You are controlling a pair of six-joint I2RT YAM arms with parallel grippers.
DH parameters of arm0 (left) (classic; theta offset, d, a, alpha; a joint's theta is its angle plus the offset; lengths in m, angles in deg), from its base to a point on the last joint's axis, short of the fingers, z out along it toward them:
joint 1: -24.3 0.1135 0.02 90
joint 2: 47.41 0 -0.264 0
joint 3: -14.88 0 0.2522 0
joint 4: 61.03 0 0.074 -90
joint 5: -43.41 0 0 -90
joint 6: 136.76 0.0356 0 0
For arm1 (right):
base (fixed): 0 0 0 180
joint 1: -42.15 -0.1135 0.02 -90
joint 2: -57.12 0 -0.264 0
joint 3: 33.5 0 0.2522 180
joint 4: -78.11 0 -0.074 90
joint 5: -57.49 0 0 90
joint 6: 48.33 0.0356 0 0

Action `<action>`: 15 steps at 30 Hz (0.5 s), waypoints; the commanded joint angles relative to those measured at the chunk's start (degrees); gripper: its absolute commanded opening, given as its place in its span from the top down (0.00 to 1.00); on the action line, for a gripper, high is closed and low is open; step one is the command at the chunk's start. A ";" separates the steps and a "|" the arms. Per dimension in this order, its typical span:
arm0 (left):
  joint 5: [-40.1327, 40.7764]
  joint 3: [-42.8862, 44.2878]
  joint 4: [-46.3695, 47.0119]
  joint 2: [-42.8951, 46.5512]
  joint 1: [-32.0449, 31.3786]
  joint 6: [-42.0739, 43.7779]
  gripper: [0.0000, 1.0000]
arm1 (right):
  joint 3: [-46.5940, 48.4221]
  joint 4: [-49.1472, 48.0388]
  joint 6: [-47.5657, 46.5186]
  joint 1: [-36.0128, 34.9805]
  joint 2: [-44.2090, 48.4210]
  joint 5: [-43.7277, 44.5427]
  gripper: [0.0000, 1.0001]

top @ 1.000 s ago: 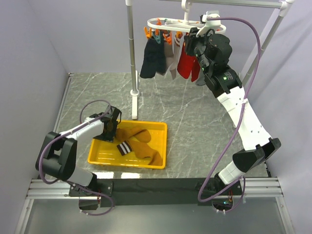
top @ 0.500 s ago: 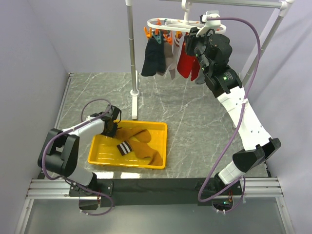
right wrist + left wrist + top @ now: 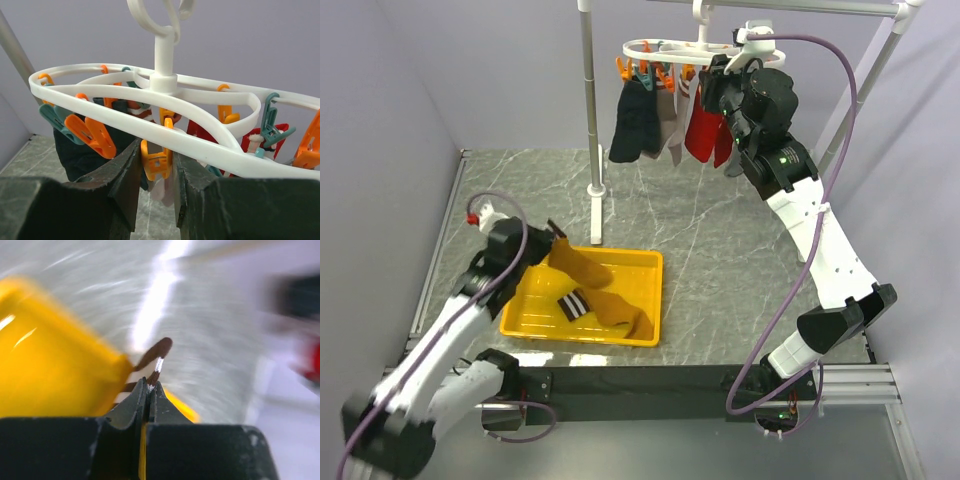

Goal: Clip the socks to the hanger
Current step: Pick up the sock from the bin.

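Note:
One mustard-brown sock (image 3: 577,268) hangs half out of the yellow tray (image 3: 533,312), pinched at its top by my left gripper (image 3: 553,240), which is shut on it. The blurred left wrist view shows that sock (image 3: 159,350) sticking out of the closed left gripper (image 3: 150,385). The second sock (image 3: 617,308) lies in the tray with its striped cuff (image 3: 574,304) showing. High at the back, the white hanger (image 3: 665,47) hangs from the rail. My right gripper (image 3: 713,76) is shut on an orange clip (image 3: 159,159) under the hanger's ring (image 3: 200,142).
Dark navy (image 3: 632,120), grey (image 3: 670,128) and red (image 3: 704,130) socks hang clipped on the hanger. A white rack pole (image 3: 590,120) stands on the marble table behind the tray, and a slanted pole (image 3: 865,80) runs at the right. More orange and teal clips (image 3: 92,134) line the rings.
My left gripper has shut on a mustard sock in the tray. The left arm has swung up and back, and the sock has lifted with it. The right arm has stayed on the clip.

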 commanded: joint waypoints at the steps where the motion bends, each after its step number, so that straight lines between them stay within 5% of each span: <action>1: -9.37 -2.07 16.04 10.23 -1.54 20.40 0.99 | 2.40 -1.44 0.75 -0.13 0.90 -1.02 0.98; 5: -20.62 -0.34 21.79 13.51 -1.99 31.57 0.99 | 2.84 -1.17 3.12 -0.13 0.72 -2.25 0.99; 9: -33.53 4.50 26.02 6.68 -2.95 40.18 0.99 | 2.84 -1.00 3.74 -0.22 1.33 -3.40 0.99; 15: -36.91 10.57 37.00 -3.61 -7.08 42.49 0.99 | 2.49 -0.91 6.38 -0.22 2.30 -7.95 1.00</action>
